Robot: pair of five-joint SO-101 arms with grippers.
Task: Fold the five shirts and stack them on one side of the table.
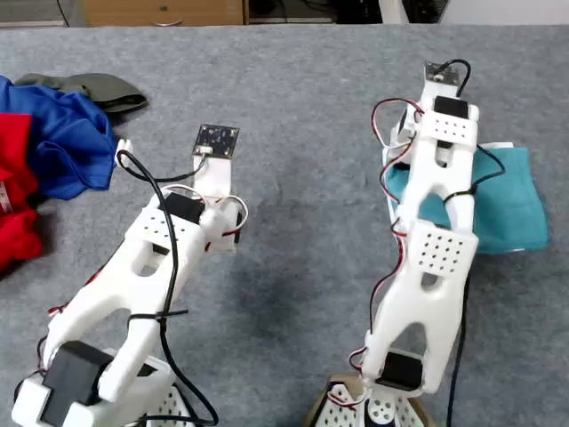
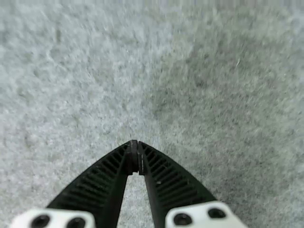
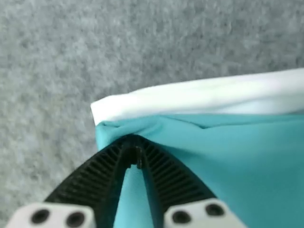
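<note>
Left gripper (image 2: 134, 156) is sitting over the grey worktop (image 2: 213, 71), fingers (image 2: 99, 185) pressed together. Right gripper (image 3: 134, 156), fingers likewise closed, is touching the teal shirt (image 3: 228, 156).

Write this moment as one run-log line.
left gripper shut over grey felt table | right gripper shut at corner of folded teal shirt on white shirt | crumpled blue shirt, red shirt, olive shirt unfolded

teal shirt (image 1: 511, 200): left part hidden behind the right arm (image 1: 436, 240) (high view)
white shirt (image 3: 199, 97): mostly covered by the teal one
red shirt (image 1: 13, 205): cut off at the edge
olive shirt (image 1: 98, 89): partly under the blue shirt (image 1: 62, 142)
</note>
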